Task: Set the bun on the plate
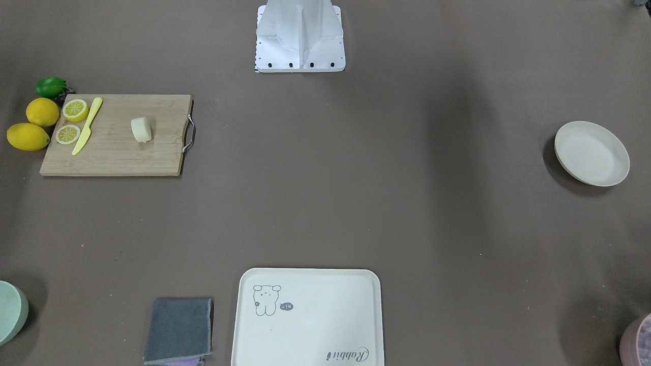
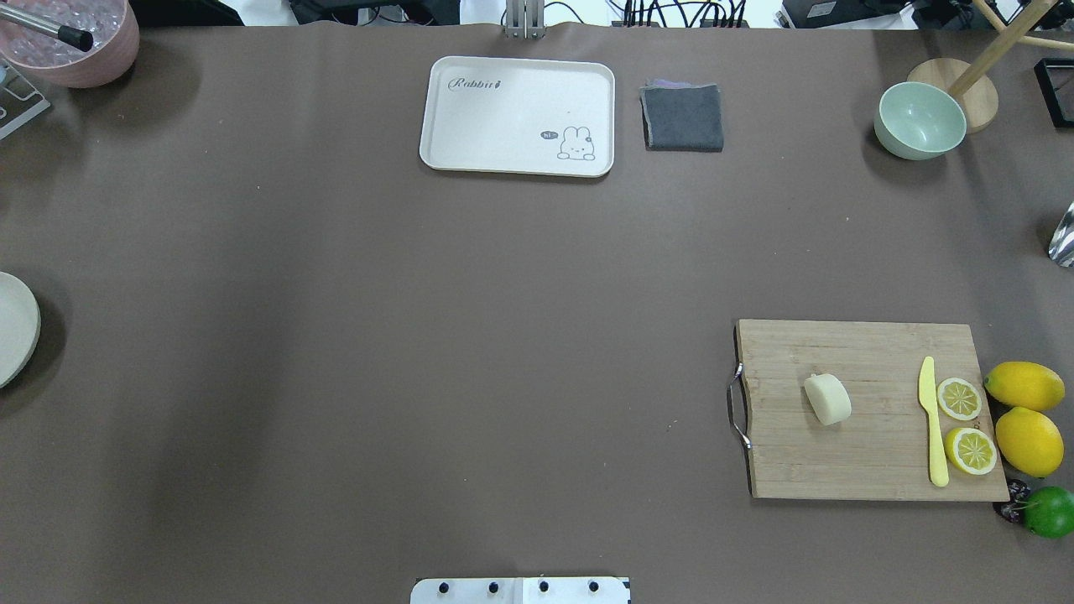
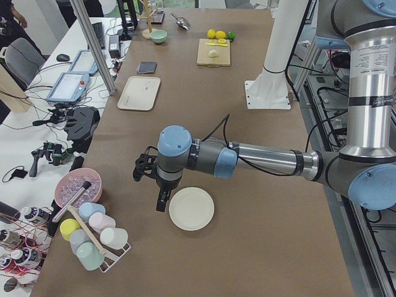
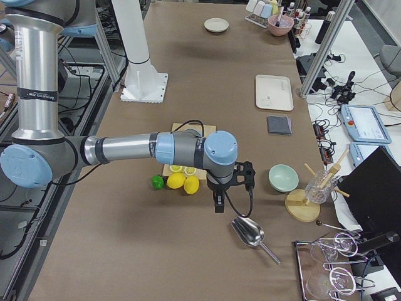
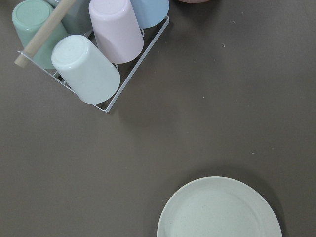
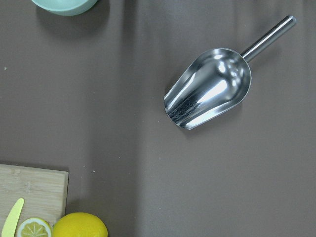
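Observation:
The bun [image 2: 827, 398] is a pale cream lump lying on a wooden cutting board [image 2: 864, 453] on the table's right side, also seen as the bun [image 1: 141, 129] from the front. Far off at the left edge rests the off-white plate [image 2: 13, 327], empty, and the left wrist view looks down on the plate [image 5: 219, 210]. In the exterior left view my left gripper [image 3: 161, 202] hangs just beside the plate [image 3: 192, 208]. My right gripper [image 4: 218, 205] hovers past the lemons, near a metal scoop [image 4: 249, 233]. I cannot tell whether either gripper is open or shut.
Two lemon halves [image 2: 959, 398], a yellow knife [image 2: 931, 424], whole lemons [image 2: 1025, 386] and a lime [image 2: 1050, 511] sit at the board's right end. A cream tray [image 2: 518, 115], grey cloth [image 2: 682, 117] and green bowl [image 2: 920, 120] line the far edge. A cup rack [image 5: 94, 59] stands near the plate.

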`<state>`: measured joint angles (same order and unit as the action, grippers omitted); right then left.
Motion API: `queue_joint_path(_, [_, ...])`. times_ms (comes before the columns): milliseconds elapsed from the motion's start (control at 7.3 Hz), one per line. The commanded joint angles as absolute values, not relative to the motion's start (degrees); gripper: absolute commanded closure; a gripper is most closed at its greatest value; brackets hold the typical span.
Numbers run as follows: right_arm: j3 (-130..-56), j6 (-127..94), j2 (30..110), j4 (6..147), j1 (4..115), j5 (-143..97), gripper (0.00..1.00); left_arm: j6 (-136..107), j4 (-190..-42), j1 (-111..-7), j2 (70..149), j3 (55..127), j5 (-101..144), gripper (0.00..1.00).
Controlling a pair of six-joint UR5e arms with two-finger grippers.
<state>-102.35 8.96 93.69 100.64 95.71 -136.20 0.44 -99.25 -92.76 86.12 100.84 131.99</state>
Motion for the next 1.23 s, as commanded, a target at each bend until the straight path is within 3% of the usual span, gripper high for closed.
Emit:
queue_joint_path(0, [-102.6,7.6,93.4,100.6,95.7,-136.2,0.00,0.2,-102.7,-92.7,86.4,100.7,131.8,0.02])
queue_joint_path(822, [-101.5,7.7,94.1,95.0,94.7,-136.4,0.00,0.8,-103.5,-92.3,85.8,96.7,132.0,0.02])
queue_joint_path(1096, [-101.6,7.6,93.4,94.8,91.6,-136.4,0.00,-0.3,-121.6,-91.3,85.8,82.3,132.1,0.02])
